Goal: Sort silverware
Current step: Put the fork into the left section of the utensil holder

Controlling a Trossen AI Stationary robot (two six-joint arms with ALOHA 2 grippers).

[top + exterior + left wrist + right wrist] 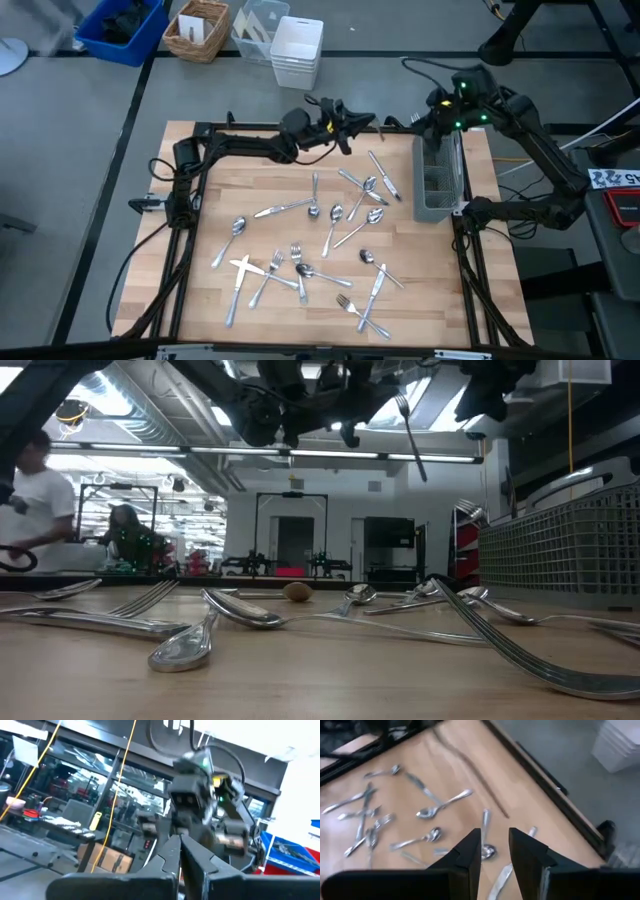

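1. Handover looks like the step in hand. Your left gripper (347,128) is raised over the far edge of the table (450,290), with the right gripper (428,122) facing it from just above the caddy (440,180).
2. Left claw: closed tight. The low view shows one fork (412,440) hanging in the air, tines up and slightly tilted. Since the right claw is empty, judge that the left pinches it, though the contact itself is not visible.
3. Right claw: fingers parted, with nothing between them in its wrist view. Keep them at that width until the handle sits between the pads.
4. Bring the right gripper onto a free length of the handle, clear of the left fingers (172,855), so the two claws do not collide.
5. Close the right claw fully before you loosen the left. A slim, slick handle will probably slip or swing if both ease at once.
6. Carry the fork upright to the caddy and lower it into a compartment, not onto the rim.
7. Leave the rest of the silverware (330,215) where it lies scattered across the table's middle; it comes next.
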